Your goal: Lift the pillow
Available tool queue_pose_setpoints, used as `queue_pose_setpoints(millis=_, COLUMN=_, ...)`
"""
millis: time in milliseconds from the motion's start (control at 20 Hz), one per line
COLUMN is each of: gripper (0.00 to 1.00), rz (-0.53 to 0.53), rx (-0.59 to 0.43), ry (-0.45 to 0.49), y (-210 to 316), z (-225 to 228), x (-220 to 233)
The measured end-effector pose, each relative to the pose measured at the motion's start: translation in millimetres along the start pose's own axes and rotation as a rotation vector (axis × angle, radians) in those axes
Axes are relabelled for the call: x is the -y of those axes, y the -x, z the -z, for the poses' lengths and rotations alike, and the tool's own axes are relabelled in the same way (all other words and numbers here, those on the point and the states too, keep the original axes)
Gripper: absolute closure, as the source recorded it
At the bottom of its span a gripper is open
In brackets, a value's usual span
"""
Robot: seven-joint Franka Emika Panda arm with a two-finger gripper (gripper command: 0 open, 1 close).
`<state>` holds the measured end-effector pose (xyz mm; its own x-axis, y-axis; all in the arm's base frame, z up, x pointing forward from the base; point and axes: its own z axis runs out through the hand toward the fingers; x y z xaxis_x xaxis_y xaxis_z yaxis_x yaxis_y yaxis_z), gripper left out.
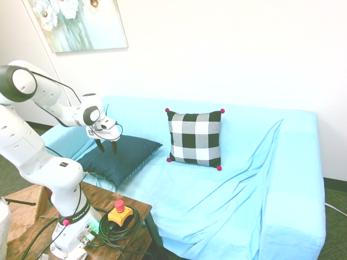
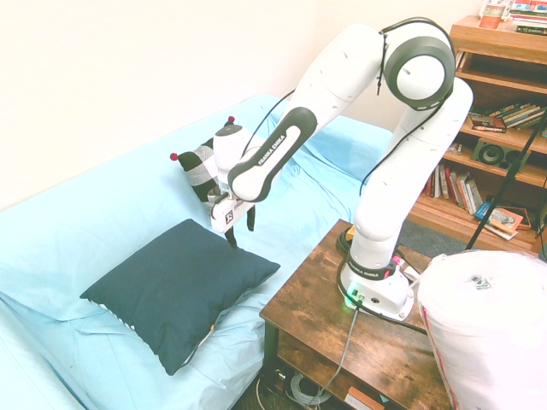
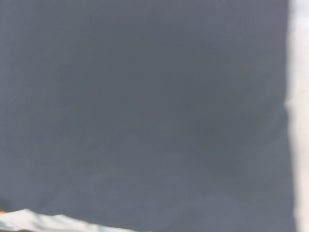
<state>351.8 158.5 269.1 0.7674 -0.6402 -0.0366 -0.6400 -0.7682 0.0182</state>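
Teal pillow (image 2: 181, 290) lies flat on the sofa (image 1: 217, 216). We see our gripper (image 1: 107, 148) over it, jaws apart.

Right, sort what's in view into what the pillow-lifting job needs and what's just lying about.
For the job:
- dark teal pillow
- open gripper

Just lying about:
- checked pillow with red pom-poms
- red-and-yellow button box
- books
- flower painting

dark teal pillow (image 2: 181, 290); black-and-white checked pillow (image 1: 195, 138).
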Motion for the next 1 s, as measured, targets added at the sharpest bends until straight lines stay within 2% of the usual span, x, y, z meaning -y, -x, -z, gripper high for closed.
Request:
queue_pose_setpoints(millis=600, gripper=0.0, rz=0.009, rx=0.002, ry=0.006, y=137.6, z=-113.5, x=47.1)
queue_pose_setpoints(millis=1000, gripper=0.0, rz=-0.031, rx=0.012, ry=0.012, y=151.1, z=-176.7, x=64.2)
